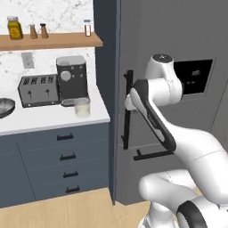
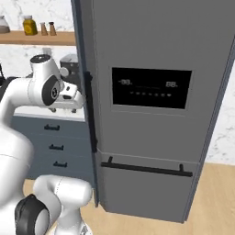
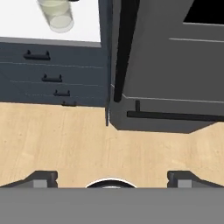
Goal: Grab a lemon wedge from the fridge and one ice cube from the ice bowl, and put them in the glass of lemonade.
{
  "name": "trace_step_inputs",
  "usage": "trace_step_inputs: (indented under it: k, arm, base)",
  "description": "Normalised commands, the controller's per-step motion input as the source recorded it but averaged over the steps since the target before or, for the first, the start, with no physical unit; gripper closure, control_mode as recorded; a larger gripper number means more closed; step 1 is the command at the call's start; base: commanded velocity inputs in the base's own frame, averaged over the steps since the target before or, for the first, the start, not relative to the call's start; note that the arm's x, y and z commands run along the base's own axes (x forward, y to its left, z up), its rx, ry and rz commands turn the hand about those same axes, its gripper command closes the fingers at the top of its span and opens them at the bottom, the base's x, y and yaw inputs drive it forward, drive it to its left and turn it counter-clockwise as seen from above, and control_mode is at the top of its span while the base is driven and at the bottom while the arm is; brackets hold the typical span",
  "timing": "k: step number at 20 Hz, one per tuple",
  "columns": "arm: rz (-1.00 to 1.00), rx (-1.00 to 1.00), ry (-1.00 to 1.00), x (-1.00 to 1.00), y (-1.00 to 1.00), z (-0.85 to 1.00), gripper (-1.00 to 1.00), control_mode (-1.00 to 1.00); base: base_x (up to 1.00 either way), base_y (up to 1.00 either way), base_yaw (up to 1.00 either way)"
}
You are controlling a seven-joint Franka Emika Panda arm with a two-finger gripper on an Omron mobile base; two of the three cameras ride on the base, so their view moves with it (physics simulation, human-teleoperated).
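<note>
A: While the gripper (image 3: pixel 112 177) is hanging spread wide with nothing between its fingers, what are we listing?

B: One fridge (image 1: pixel 178 40), tall, matte dark grey, standing shut; we are counting two black bar handles, one upright, one level. One glass of lemonade (image 1: pixel 82 107), clear and round, is sitting near the white counter's (image 1: pixel 44 120) front edge.

A: Room to move?

B: Bare pale wood floor (image 3: pixel 87 140) is lying open below. We are counting four drawer pulls beside the fridge.
</note>
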Motion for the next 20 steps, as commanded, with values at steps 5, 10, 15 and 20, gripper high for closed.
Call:
trace_step_inputs:
  k: [5, 10, 15, 20]
  arm:
    - [0.0, 0.0, 0.0, 0.0, 0.0, 0.0, -1.0, 1.0]
    - [0.0, 0.0, 0.0, 0.0, 0.0, 0.0, -1.0, 1.0]
    - [0.0, 0.0, 0.0, 0.0, 0.0, 0.0, -1.0, 1.0]
    - [0.0, 0.0, 0.0, 0.0, 0.0, 0.0, -1.0, 1.0]
  base:
    - [0.45, 1.0, 0.0]
    - [0.94, 0.98, 0.0]
    - [0.99, 0.69, 0.0]
    - [0.77, 0.48, 0.0]
